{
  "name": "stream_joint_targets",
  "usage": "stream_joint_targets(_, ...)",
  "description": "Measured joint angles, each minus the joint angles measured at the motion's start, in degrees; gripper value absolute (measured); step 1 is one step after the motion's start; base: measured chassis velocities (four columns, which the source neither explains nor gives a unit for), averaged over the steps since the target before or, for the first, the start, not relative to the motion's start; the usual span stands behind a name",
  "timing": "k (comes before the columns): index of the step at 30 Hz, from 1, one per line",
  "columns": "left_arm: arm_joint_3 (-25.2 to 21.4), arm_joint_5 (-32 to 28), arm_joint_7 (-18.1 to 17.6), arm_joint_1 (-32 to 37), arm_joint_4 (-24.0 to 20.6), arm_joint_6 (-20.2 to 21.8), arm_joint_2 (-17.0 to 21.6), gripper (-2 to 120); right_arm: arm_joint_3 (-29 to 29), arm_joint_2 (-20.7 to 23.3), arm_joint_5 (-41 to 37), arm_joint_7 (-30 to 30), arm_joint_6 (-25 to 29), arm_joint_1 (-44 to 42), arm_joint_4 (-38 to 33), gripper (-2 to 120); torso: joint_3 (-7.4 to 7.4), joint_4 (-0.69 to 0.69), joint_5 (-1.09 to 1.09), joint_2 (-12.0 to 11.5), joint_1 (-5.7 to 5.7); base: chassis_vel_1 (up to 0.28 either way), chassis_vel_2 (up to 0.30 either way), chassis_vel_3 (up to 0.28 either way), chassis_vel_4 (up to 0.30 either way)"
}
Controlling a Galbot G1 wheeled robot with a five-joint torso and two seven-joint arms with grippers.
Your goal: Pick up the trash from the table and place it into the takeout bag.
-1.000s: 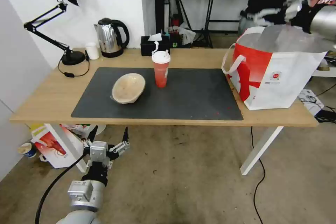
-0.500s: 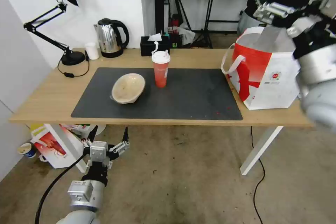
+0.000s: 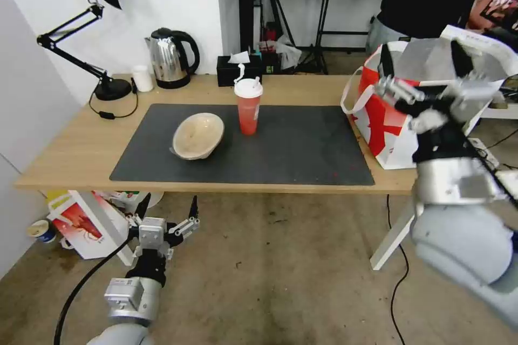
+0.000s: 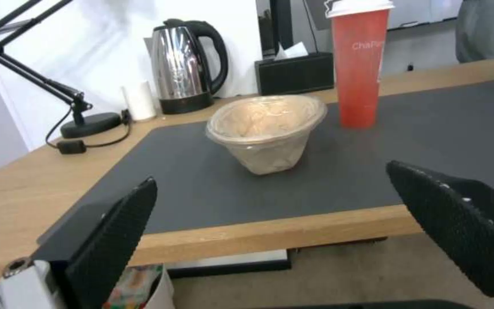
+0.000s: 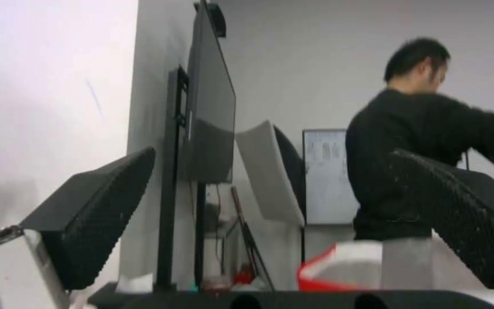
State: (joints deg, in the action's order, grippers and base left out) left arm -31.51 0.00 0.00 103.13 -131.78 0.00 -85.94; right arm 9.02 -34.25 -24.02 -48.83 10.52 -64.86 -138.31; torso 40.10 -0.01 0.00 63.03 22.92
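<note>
Head view, right gripper spread before takeout bag (empty)

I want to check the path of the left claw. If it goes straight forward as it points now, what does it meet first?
Probably the table edge: the left claw, open, sits low before it. If it clears the edge, the beige bowl comes next. Depth is uncertain.

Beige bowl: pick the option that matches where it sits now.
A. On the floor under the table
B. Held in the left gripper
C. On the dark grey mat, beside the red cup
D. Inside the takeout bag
C: the beige bowl rests on the dark grey mat beside the red cup, apart from it, while the left gripper hangs open below the table edge, holding nothing.
</note>
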Motion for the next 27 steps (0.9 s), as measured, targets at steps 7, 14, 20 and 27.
stream_joint_targets(7,0.00,0.00,0.00,0.00,0.00,0.00,0.00,100,-0.23,-4.85,6.12,-0.50,0.45,-8.12,-0.82,100,0.00,0.00,0.00,0.00,0.00,0.000,0.000,0.000,0.000)
stream_joint_targets(14,0.00,0.00,0.00,0.00,0.00,0.00,0.00,100,-1.12,-9.10,13.36,-1.46,2.56,-15.99,0.60,100,0.00,0.00,0.00,0.00,0.00,0.000,0.000,0.000,0.000)
stream_joint_targets(20,0.00,0.00,0.00,0.00,0.00,0.00,0.00,100,-1.71,-9.86,14.45,-3.94,2.05,-22.37,0.36,100,0.00,0.00,0.01,0.00,0.00,0.000,0.000,0.000,0.000)
stream_joint_targets(27,0.00,0.00,0.00,0.00,0.00,0.00,0.00,100,-2.63,-7.70,12.08,-6.23,-3.94,-28.67,-3.65,100,0.00,0.00,0.00,0.00,0.00,0.000,0.000,0.000,0.000)
